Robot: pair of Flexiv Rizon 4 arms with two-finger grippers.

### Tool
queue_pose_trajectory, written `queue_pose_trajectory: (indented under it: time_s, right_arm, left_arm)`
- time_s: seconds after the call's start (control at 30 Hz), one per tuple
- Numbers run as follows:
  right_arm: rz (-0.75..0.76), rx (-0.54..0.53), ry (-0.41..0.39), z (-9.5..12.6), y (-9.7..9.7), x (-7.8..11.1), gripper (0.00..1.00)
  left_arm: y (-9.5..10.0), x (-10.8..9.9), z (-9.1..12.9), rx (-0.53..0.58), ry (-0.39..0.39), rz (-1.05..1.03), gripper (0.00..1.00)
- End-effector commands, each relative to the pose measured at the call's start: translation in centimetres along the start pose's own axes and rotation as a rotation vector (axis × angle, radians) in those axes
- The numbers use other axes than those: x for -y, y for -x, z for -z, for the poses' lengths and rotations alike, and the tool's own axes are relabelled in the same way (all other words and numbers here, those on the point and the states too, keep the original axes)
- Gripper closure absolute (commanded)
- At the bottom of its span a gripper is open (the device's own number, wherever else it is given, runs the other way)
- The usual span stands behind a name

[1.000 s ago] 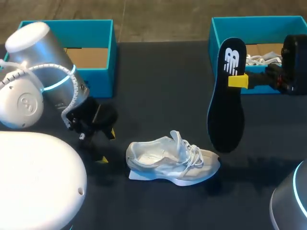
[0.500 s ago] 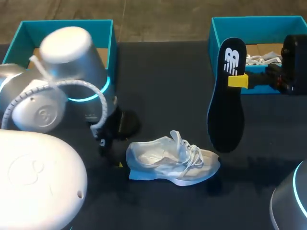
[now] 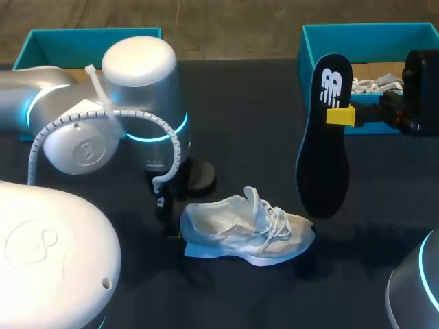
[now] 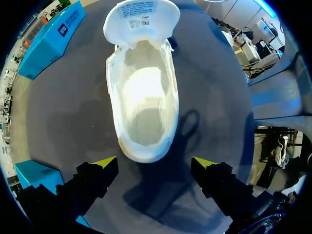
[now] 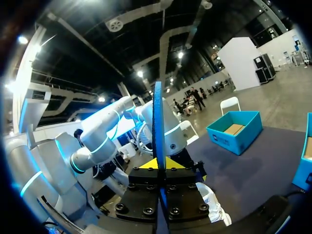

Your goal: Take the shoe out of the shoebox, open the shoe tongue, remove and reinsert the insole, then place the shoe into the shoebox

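Since one second ago your left arm has swung from the table's left side over to the heel of the shoe (image 3: 247, 233); the right arm and the insole (image 3: 324, 151) have not moved.

In the head view, the shoe lies on its sole in the middle of the table, toe toward your right. The right gripper (image 3: 341, 115) pinches the dark insole near its upper end, so it hangs almost upright in front of the right shoebox (image 3: 322, 34), with its lower end just above the shoe's toe.

In the left wrist view, the left gripper (image 4: 155, 163) is spread wide. The heel of the shoe (image 4: 144, 97) sits just ahead of its fingers, not touched, and the tongue stands up and away.

In the right wrist view, the right gripper (image 5: 160, 163) is clamped on the insole (image 5: 157, 122), seen edge-on.

I judge that reinserting is the step in hand. Close on the heel first to steady the shoe, then feed the insole in toe-first at a low angle.
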State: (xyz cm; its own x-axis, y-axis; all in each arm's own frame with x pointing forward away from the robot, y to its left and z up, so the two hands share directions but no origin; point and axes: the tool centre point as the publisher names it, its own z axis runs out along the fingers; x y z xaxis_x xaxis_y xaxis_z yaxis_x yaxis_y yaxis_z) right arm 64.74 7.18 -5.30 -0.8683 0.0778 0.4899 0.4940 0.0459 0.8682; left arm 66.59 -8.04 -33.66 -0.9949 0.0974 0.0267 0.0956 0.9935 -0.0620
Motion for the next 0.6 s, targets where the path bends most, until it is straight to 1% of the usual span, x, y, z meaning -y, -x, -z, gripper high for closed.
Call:
queue_pose_trajectory:
  time_s: [0.03, 0.13, 0.33, 0.53, 0.6]
  right_arm:
    - [0.001, 0.000, 0.001, -0.1, 0.1, 0.0, 1.00]
    - [0.001, 0.000, 0.001, -0.1, 0.1, 0.0, 1.00]
    - [0.001, 0.000, 0.001, -0.1, 0.1, 0.0, 1.00]
    - [0.001, 0.000, 0.001, -0.1, 0.1, 0.0, 1.00]
    - [0.001, 0.000, 0.001, -0.1, 0.1, 0.0, 1.00]
  left_arm:
    - [-0.2, 0.5, 0.7, 0.017, -0.003, -0.002, 0.00]
    - [0.0, 0.9, 1.0, 0.026, -0.010, -0.011, 0.00]
    - [1.5, 1.9, 1.5, 0.046, -0.024, -0.018, 0.00]
    - [3.3, 3.2, 1.5, 0.052, -0.039, -0.019, 0.00]
    - [3.6, 3.5, 1.5, 0.051, -0.047, -0.019, 0.00]
